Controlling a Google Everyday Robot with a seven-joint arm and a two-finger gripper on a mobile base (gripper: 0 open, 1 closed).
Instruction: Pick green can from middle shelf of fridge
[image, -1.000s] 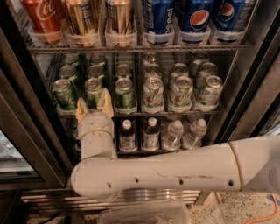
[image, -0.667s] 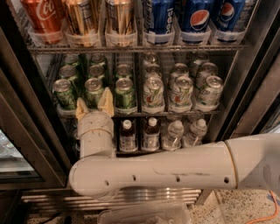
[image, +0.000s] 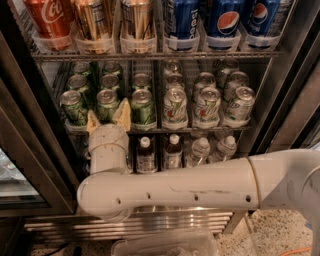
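The fridge (image: 30, 150) stands open before me. Its middle shelf (image: 200, 129) holds dark green cans on the left and white cans (image: 207, 106) on the right. My gripper (image: 108, 115) reaches up to the front of that shelf. Its two tan fingertips (image: 122, 113) are spread apart either side of the front green can (image: 106, 103) in the second lane. The fingertips are low on the can and do not press on it. More green cans stand left (image: 73, 106) and right (image: 142, 106) of it. My white arm (image: 190, 185) crosses the lower view.
The top rack holds red (image: 47, 20), gold (image: 92, 20) and blue cans (image: 225, 20). Small bottles (image: 145, 155) stand on the rack below, behind my wrist. Dark door edges flank both sides. A ribbed steel base (image: 150, 222) and a clear bin (image: 165, 245) lie below.
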